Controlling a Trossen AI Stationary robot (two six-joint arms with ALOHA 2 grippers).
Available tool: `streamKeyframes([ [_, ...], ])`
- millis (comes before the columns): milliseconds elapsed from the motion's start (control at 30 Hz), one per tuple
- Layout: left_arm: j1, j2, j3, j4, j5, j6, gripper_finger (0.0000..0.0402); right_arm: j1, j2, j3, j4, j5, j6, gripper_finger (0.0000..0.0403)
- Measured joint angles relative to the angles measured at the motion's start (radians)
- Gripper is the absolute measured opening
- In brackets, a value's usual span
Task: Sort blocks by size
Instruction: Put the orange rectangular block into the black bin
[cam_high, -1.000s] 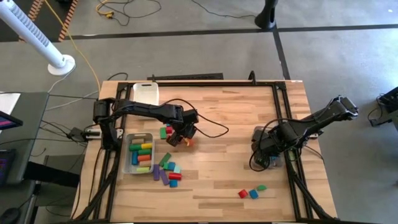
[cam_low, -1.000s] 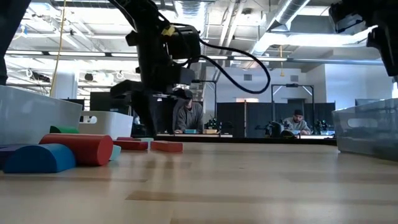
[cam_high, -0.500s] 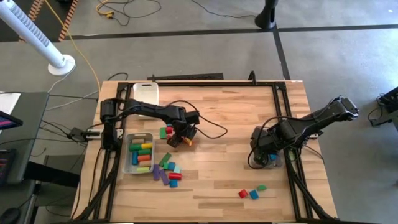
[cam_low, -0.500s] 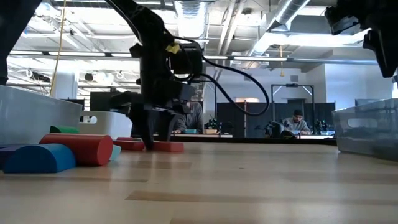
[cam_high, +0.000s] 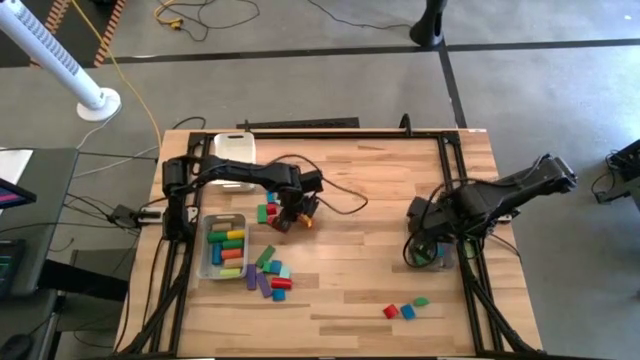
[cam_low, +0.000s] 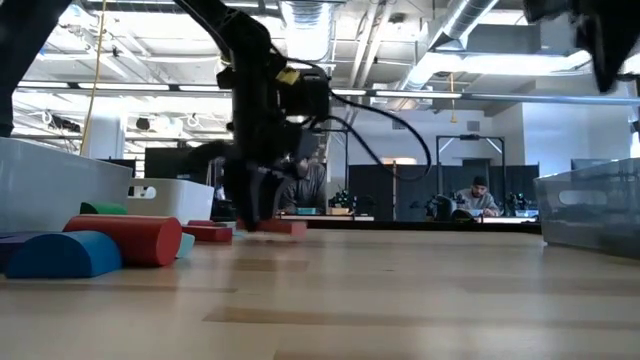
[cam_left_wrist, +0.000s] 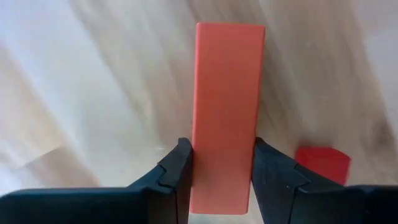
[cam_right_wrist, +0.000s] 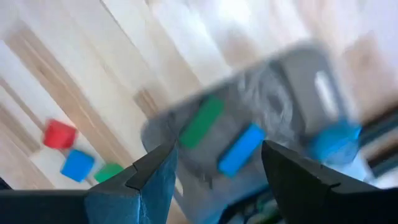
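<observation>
Now, line by line —
Left arm: I reach from the table's left edge toward its middle, elbow bent, wrist pitched down so my left gripper (cam_high: 292, 217) meets the wooden table (cam_high: 370, 190).
Left gripper: pinching an orange-red bar (cam_left_wrist: 227, 115) across its narrow width, one finger on each long side; my left fingers (cam_left_wrist: 176, 171) press flat against it.
Orange-red bar: at the table surface under my wrist, lying lengthwise away from the wrist camera; whether it rests on the wood or is just off it I cannot tell.
Small red block (cam_left_wrist: 322, 164): just beside the bar, apart from it, on the wood.
Right arm: I come in from the table's right edge, folded low, with my right gripper (cam_high: 424, 225) over the clear bin (cam_high: 438, 255) at the right side.
Right gripper: fingers spread wide, holding nothing — the gap shows the bin below.
Bin contents: a green block (cam_right_wrist: 201, 122) and a blue block (cam_right_wrist: 241, 149), blurred.
Left bin (cam_high: 204, 250): holds several coloured bars side by side.
Loose pile (cam_high: 268, 275): mixed blocks just right of that bin.
Near front edge: a red block (cam_high: 390, 312), a blue one (cam_high: 407, 312) and a green one (cam_high: 421, 301), close together.
</observation>
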Motion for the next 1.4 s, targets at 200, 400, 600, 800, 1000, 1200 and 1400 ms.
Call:
streamKeyframes([
  [200,0.036,-0.001,0.186,-0.092,0.138,-0.082,0.0121,0.013,0.0,0.126,0.136,0.072,-0.138,0.0259],
  [400,0.095,-0.003,0.381,-0.143,0.427,-0.208,0.0121,0.012,0.009,0.165,0.399,0.102,-0.351,0.026],
  [600,0.125,-0.003,0.478,-0.136,0.694,-0.348,0.0121,-0.01,0.091,0.2,0.511,0.192,-0.607,0.026],
  [800,0.123,-0.003,0.491,-0.126,0.858,-0.409,0.0121,-0.05,0.21,0.285,0.508,0.324,-0.824,0.026],
  [1000,0.111,-0.003,0.491,-0.131,0.948,-0.417,0.0121,-0.083,0.294,0.372,0.508,0.386,-0.993,0.026],
  [1200,0.102,-0.004,0.491,-0.131,0.992,-0.427,0.0121,-0.116,0.337,0.399,0.518,0.388,-1.058,0.026],
  [1400,0.095,-0.004,0.491,-0.131,1.032,-0.427,0.0121,-0.126,0.36,0.401,0.593,0.373,-1.106,0.0258],
])
